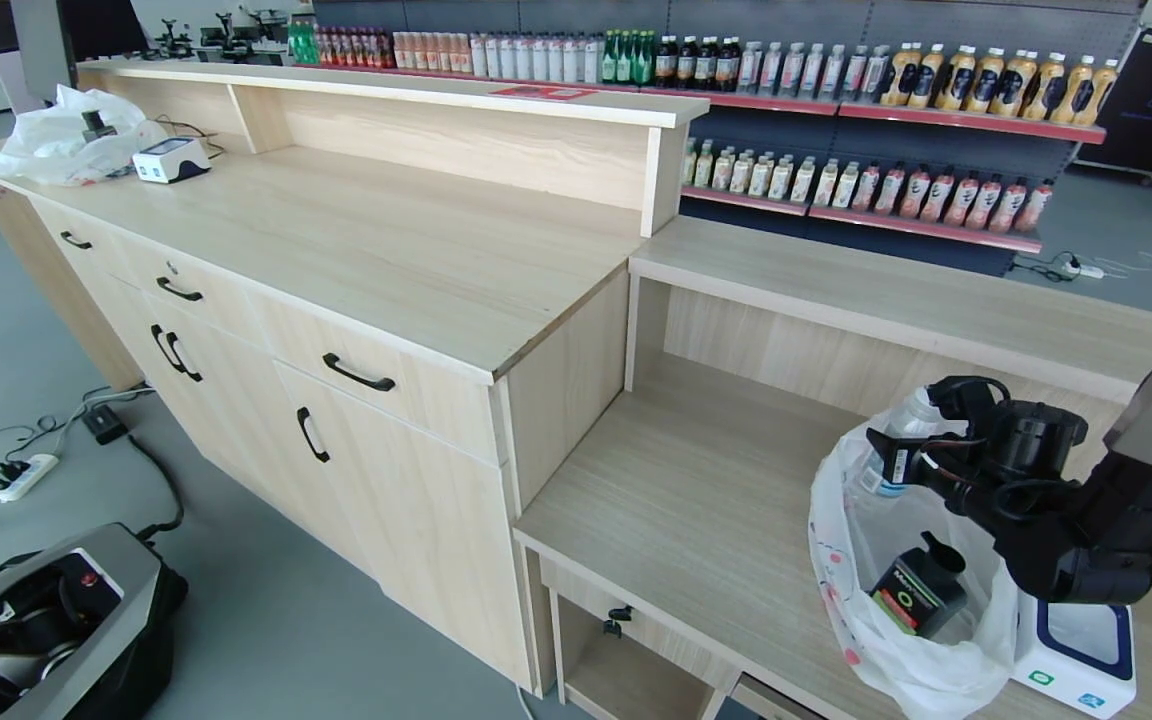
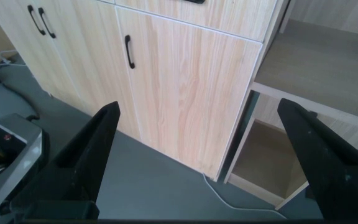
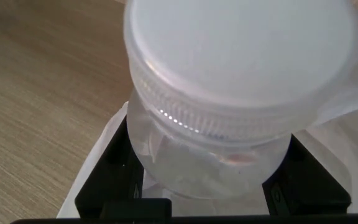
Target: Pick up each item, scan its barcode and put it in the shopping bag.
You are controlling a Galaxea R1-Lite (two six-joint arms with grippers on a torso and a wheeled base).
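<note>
The clear plastic bottle [image 1: 911, 412], round-shouldered with a ribbed white screw cap, hangs over the mouth of the shopping bag [image 1: 841, 560], clamped at its body between the black fingers of the right gripper [image 1: 904, 458]. The bag, a thin, crinkled white plastic sack with small red marks, stands open toward the right end of the low wooden counter [image 1: 716, 480], close to its front edge. A squat black bottle [image 1: 921, 590] with a green-and-red label already lies inside.

Just beside the bag, at the counter's front right corner, sits the scanner [image 1: 1076, 655], a smooth white box with a blue-framed window.

By the look of it the step in hand is the drop: the bottle appears poised for release. The next move calls for lowering it through the bag's limp, sagging rim, clear of the black bottle, before the fingers part. Whether its barcode was read cannot be told.

The left gripper [image 2: 197, 106] is held high, facing the pale wood-grain cabinet doors [image 2: 185, 81], its fingers spread wide and empty.
</note>
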